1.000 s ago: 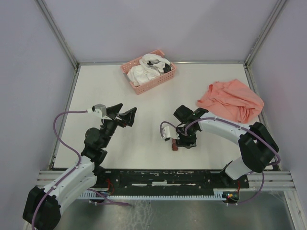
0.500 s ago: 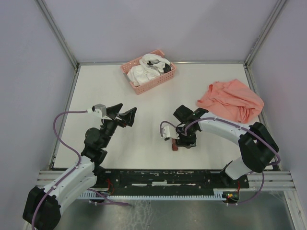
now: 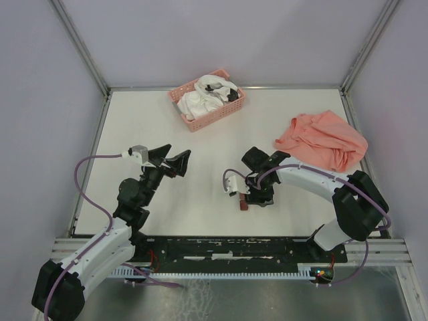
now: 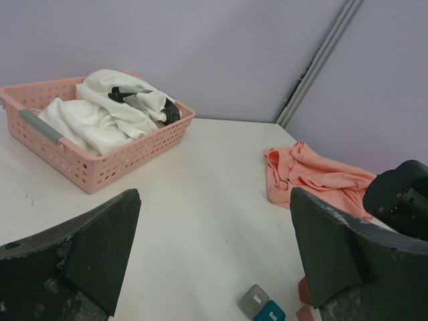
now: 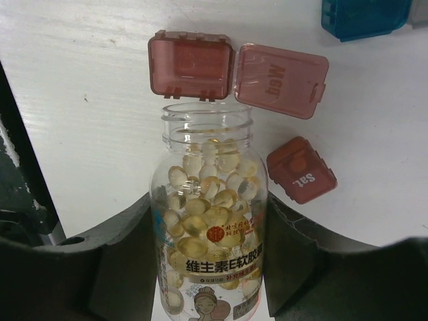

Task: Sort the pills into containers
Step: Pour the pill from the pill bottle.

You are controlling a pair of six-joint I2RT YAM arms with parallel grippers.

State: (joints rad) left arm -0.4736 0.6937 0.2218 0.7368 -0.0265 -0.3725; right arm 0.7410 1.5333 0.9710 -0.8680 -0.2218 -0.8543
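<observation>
Our right gripper [image 5: 210, 257] is clamped around the labelled belly of the uncapped clear jar [image 5: 208, 167], whose mouth sits just before the open dark red box [image 5: 192, 65]. The jar looks light, rigid and slick, so a mid-body hold suits it. The pills [image 5: 200, 207] inside are small glossy softgels, likely to roll. That box shows none yet. The closed dark red box [image 5: 301, 169] and the teal box [image 5: 364, 15] lie nearby. Our left gripper [image 4: 214, 227] hangs wide open and empty.

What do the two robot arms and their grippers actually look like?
The left arm and right arm are alike: white shells, black joints and a lilac cable looping alongside. The left gripper and right gripper each have two broad black fingers, scuffed at the edges.
</observation>
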